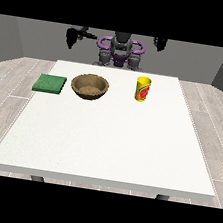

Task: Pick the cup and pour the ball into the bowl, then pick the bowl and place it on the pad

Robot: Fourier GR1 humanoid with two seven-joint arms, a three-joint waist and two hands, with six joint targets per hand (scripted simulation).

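we're at the start by the look of it: nothing on the table (108,148) has been touched yet. the yellow cup (143,89) stands upright toward the view's right, near the far edge, well apart from both hands. we can't see the ball, presumably it's inside the cup, hidden by the wall. the wooden bowl (90,86) sits mouth up near the middle-left, w/ the green pad (50,83) just beside it on its left, flat on the table, not touching.

both hands are raised at the robot's shoulders, off the table. the hand at the view's left (72,36) & the hand at the view's right (160,43) hold nothing; whether their fingers are apart or together we can't tell, too small & dark.

layout makes sense to us: cup sits on the side of the hand at the view's right, so that hand prob reaches for it, tips it over the bowl. bowl next to pad keeps step 2 a short carry. step 1 not begun.
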